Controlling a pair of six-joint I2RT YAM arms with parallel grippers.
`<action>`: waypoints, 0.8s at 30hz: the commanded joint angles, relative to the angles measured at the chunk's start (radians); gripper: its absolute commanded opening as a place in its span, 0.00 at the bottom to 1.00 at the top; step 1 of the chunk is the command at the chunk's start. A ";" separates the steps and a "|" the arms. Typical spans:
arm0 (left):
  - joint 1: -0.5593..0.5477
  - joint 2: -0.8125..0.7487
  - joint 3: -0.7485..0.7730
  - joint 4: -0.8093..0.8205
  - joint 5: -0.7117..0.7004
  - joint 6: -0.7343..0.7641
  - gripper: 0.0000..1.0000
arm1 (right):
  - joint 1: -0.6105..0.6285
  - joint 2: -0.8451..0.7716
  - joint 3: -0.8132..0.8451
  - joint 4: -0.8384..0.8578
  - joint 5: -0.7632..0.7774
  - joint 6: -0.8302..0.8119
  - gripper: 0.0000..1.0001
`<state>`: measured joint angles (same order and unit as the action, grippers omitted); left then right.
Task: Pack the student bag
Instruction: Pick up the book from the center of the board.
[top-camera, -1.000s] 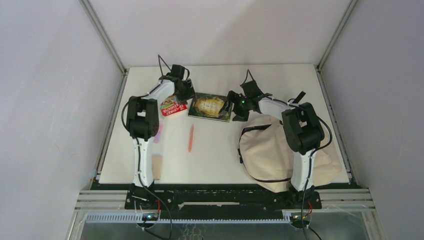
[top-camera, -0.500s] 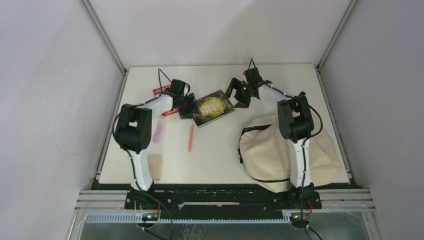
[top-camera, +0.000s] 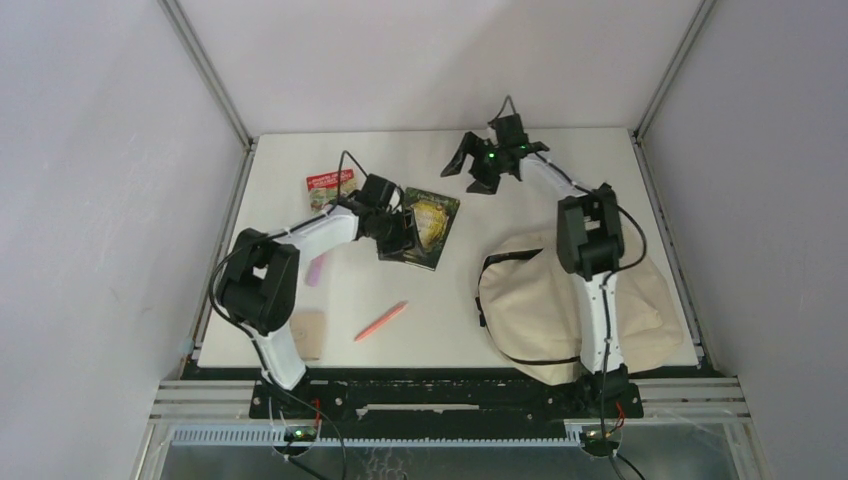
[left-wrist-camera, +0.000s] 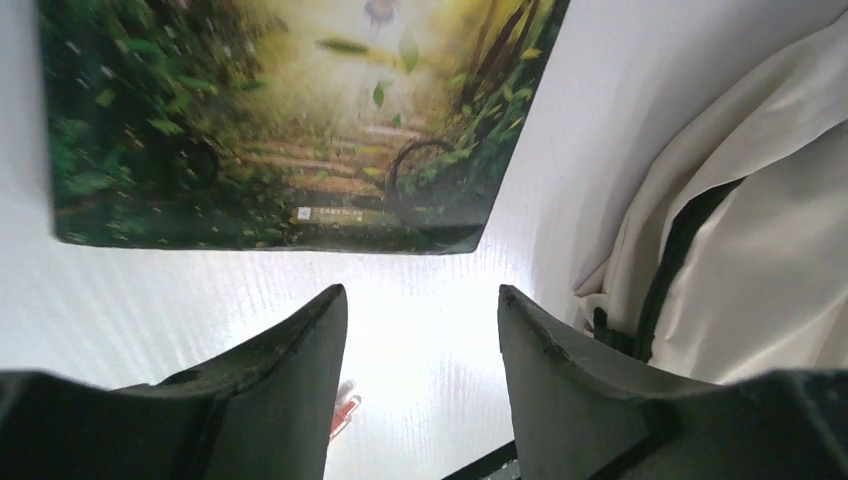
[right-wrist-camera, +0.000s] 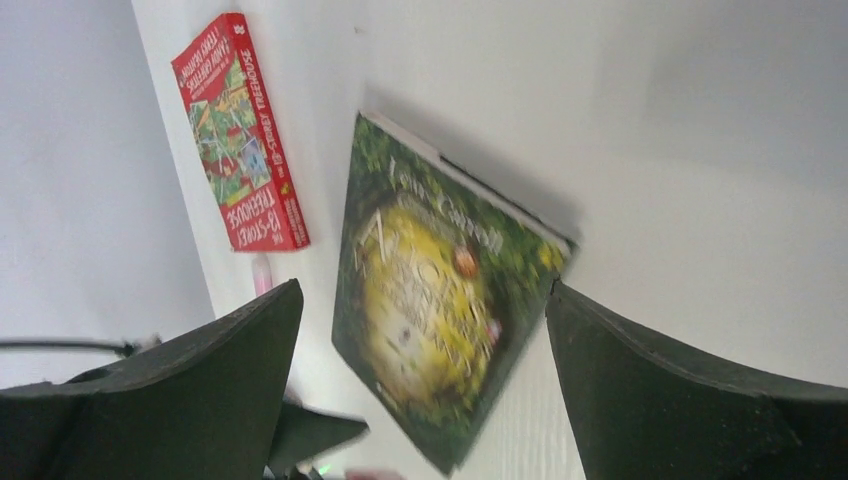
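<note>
The cream student bag (top-camera: 545, 300) lies at the right front of the table, black zipper edge facing left; it also shows in the left wrist view (left-wrist-camera: 760, 220). A green book (top-camera: 428, 222) lies mid-table, seen in both wrist views (left-wrist-camera: 280, 120) (right-wrist-camera: 440, 300). My left gripper (top-camera: 397, 228) is open and empty at the book's left edge, low over the table (left-wrist-camera: 420, 330). My right gripper (top-camera: 472, 165) is open and empty, raised behind the book (right-wrist-camera: 425, 295). A red book (top-camera: 331, 185) lies at the back left (right-wrist-camera: 240, 130).
An orange pen (top-camera: 380, 321) lies tilted near the front middle; its tip shows in the left wrist view (left-wrist-camera: 342, 413). A pink marker (top-camera: 316, 268) and a tan flat piece (top-camera: 313, 335) lie beside the left arm. Walls close the table's sides and back.
My left gripper swung right and nearer, turning the green book. The red book now lies uncovered at the back left. The orange pen slid nearer and tilted. My right gripper moved back and away.
</note>
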<state>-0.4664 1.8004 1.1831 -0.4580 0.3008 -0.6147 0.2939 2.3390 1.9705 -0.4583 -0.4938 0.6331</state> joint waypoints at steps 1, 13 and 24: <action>0.035 -0.065 0.138 -0.068 -0.066 0.068 0.62 | -0.055 -0.287 -0.223 0.098 0.045 0.007 1.00; 0.183 0.206 0.397 -0.096 -0.047 0.111 0.69 | 0.113 -0.408 -0.614 0.108 0.179 0.146 0.99; 0.184 0.396 0.565 -0.220 -0.032 0.181 0.68 | 0.143 -0.313 -0.612 0.203 0.202 0.295 0.90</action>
<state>-0.2787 2.1841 1.6802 -0.6296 0.2630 -0.4839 0.4404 2.0163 1.3502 -0.3309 -0.3229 0.8513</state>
